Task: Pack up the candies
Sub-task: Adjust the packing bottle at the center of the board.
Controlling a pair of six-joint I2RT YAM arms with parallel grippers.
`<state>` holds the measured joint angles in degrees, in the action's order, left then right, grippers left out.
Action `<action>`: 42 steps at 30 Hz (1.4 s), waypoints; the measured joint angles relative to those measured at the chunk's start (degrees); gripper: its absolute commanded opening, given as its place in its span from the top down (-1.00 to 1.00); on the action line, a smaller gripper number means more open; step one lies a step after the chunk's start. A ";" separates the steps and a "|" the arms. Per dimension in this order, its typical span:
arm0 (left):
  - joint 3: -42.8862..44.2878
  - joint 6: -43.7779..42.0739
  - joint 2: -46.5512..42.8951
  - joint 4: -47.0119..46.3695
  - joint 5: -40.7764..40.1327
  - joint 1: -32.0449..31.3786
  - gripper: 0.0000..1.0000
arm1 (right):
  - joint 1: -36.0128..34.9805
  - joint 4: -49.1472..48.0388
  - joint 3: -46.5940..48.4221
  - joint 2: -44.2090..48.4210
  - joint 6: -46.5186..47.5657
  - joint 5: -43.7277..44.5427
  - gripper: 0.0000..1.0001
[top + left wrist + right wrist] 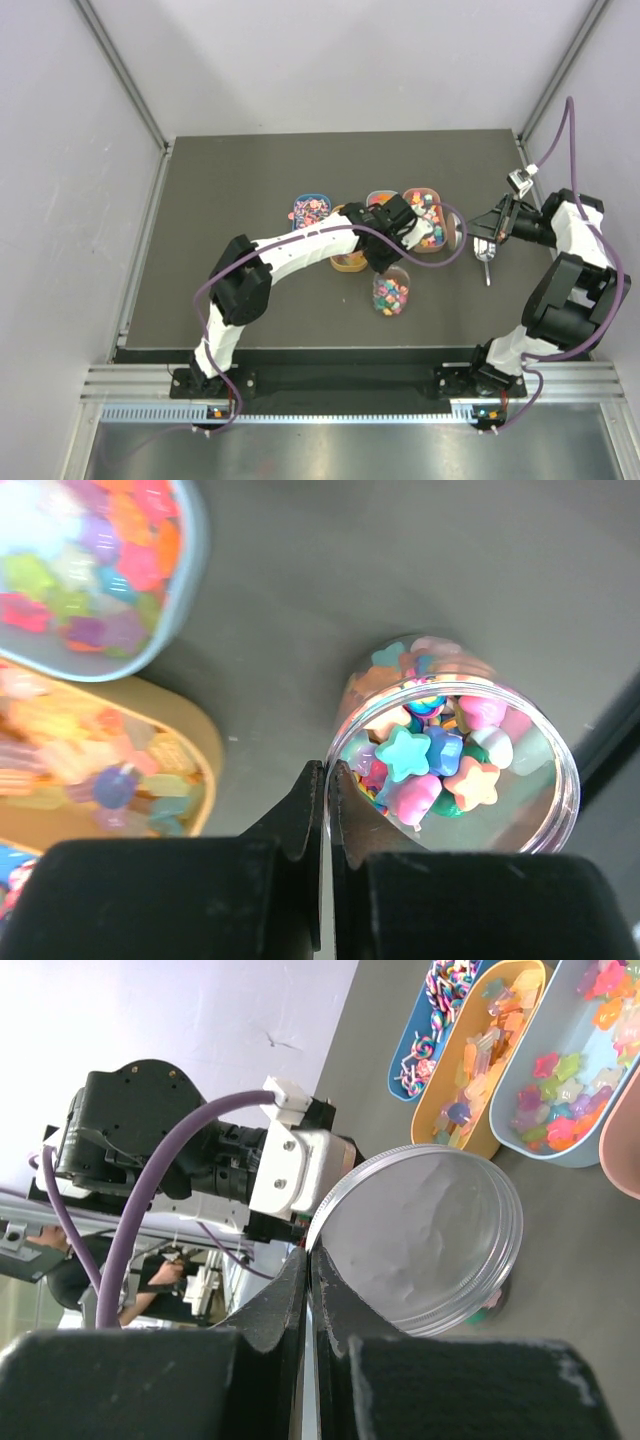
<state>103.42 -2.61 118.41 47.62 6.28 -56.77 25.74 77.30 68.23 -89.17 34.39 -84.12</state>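
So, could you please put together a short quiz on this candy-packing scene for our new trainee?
1. True or false: the clear jar is empty.
2. What is pinched in the right gripper? A) nothing B) the clear lid C) a cloth
3. Complete: the left gripper is shut on the jar's ____.
Key: 1 false, it holds candies; 2 B; 3 rim.

dark table (230,200) bears oval trays (297,212), jar (566,780) and scoop (484,254).
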 measured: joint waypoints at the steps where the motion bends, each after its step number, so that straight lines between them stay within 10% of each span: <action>1: 0.02 -0.26 0.00 -0.26 -0.83 0.13 1.00 | 0.00 0.00 0.00 0.00 -0.02 0.00 1.00; 36: -6.38 -2.86 -4.55 -2.93 -6.95 0.02 1.00 | 0.70 -0.26 -0.50 -0.74 -0.28 0.00 0.99; 38: -6.38 -2.71 -4.55 -2.93 -6.99 0.04 0.36 | 0.70 -0.15 -0.50 -0.81 -0.13 0.00 1.00; 42: -6.38 -1.70 -4.70 -2.23 -7.58 0.07 0.03 | 0.70 -0.11 -0.50 -0.83 0.11 0.00 1.00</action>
<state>97.03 -4.32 113.71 45.39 -1.30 -56.71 26.44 77.19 67.72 -90.00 34.50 -84.12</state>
